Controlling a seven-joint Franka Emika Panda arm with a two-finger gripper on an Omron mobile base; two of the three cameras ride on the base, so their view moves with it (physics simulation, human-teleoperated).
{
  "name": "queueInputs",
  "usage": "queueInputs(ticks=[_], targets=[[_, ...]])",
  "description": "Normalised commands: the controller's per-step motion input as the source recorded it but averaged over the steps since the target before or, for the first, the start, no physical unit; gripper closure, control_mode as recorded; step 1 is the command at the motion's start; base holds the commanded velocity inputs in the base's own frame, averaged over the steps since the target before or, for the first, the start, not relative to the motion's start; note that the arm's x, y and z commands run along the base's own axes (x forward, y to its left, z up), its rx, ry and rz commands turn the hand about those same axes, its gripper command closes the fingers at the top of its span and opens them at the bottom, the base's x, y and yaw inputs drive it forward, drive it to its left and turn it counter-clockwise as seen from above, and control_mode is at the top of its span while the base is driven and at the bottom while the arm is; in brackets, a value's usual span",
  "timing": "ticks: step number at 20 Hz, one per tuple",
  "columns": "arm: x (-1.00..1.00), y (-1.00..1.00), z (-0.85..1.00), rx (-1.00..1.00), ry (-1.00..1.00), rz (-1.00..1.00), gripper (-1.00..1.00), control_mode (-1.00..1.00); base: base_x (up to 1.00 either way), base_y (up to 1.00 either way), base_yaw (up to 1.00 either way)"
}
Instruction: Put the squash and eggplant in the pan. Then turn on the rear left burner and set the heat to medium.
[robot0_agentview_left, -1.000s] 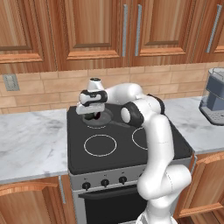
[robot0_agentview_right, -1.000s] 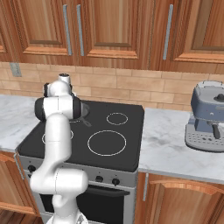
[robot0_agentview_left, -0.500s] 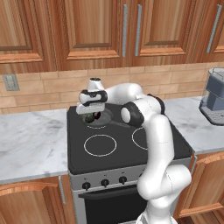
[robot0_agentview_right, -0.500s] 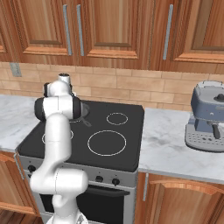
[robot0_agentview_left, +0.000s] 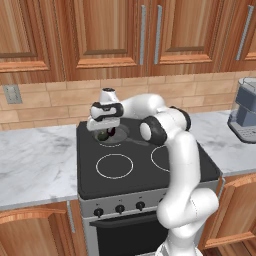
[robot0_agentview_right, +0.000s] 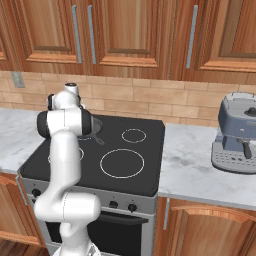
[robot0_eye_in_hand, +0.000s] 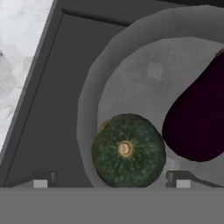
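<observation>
The dark green round squash lies inside the grey pan, near its rim. Beside it in the same pan rests the glossy dark purple eggplant. My gripper hangs just above the squash, open, its fingertips standing wide on either side and apart from it. From the left base view the gripper hovers over the pan at the back left of the cooktop, with the squash under it. The rear left burner shows as a white arc at the pan's front edge.
The black cooktop carries a front left ring, a large front ring and a small rear ring. Knobs line the stove front. Marble counter flanks the stove. A coffee machine stands on the right.
The jaws have spread wider and the squash now lies free in the pan. The arm has hardly moved.
</observation>
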Motion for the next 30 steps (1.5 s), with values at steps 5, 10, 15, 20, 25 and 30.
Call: queueInputs(ticks=[5, 10, 15, 20, 25, 30], targets=[[-0.58, -0.06, 0.0, 0.0, -0.06, 0.0, -1.0, -1.0, 0.0, 0.0, 0.0], [-0.72, -0.17, 0.0, 0.02, -0.09, -0.03, -1.0, -1.0, 0.0, 0.0, 0.0], [-0.71, -0.1, 0.05, 0.02, -0.11, -0.03, -1.0, -1.0, 0.0, 0.0, 0.0], [-0.76, -0.04, 0.13, 0.03, -0.09, -0.03, -1.0, -1.0, 0.0, 0.0, 0.0], [-0.7, 0.0, 0.25, 0.02, -0.08, -0.01, -1.0, -1.0, 0.0, 0.0, 0.0], [-0.6, 0.0, 0.34, 0.0, -0.11, 0.0, -1.0, -1.0, 0.0, 0.0, 0.0]])
